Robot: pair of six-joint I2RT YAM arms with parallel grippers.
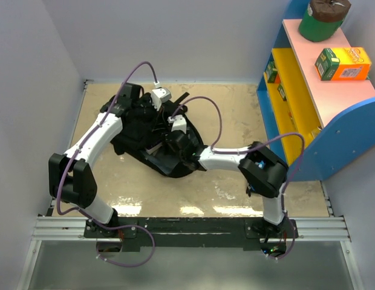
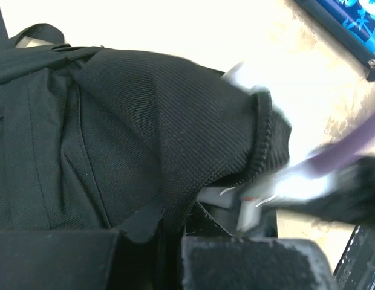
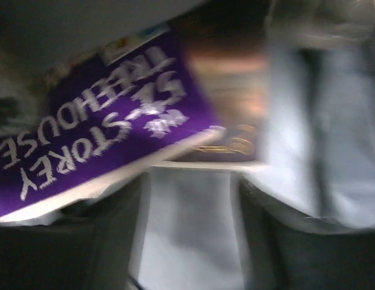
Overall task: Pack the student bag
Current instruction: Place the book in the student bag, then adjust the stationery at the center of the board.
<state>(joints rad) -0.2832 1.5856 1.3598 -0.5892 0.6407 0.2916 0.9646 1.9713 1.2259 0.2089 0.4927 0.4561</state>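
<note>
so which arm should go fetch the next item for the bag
Right. The right gripper sits inside the student bag beside the purple book, jaws apart and holding nothing, so it looks free to leave. The left gripper is pinched on the bag's fabric; letting go would probably drop the opening.

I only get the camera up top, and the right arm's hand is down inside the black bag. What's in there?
Observer: The right wrist view shows a purple book with white letters reading STOREY TREEHOUSE, lying against the grey lining.
Child: Is the hand holding it?
Observer: It doesn't look like it. The right gripper is open, and the book lies ahead of its fingers, not between them.
Child: What's the other hand doing?
Observer: The left gripper is shut on a fold of the student bag, near its stitched edge.
</note>
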